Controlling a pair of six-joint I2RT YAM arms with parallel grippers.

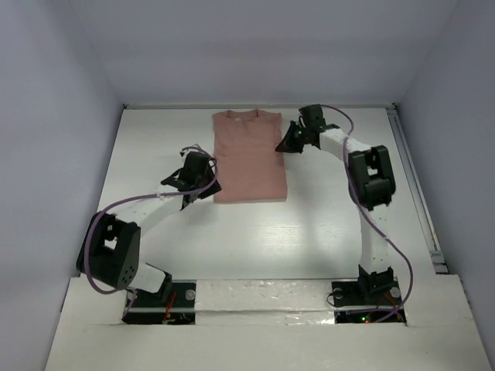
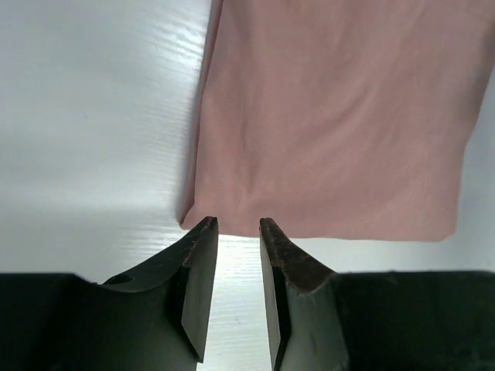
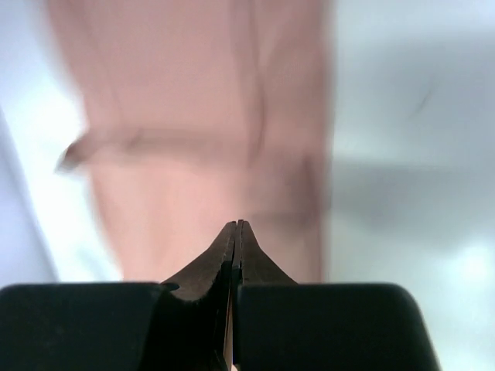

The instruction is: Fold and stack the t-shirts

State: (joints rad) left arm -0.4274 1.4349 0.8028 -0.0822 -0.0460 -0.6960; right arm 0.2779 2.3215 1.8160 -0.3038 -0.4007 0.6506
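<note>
Could pull the folded t-shirt [image 1: 249,158] askew on the desk [image 1: 309,232] by snagging its hem with the slightly parted left tool [image 2: 237,224], right tool [image 3: 237,224] clenched empty.

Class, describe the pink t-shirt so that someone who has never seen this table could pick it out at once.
Start with the white table that fills the view. At its far middle, between the left gripper and the right gripper, lies the t-shirt. It is the only cloth there: dusty pink, folded into a tall rectangle, with its collar towards the far wall.
</note>
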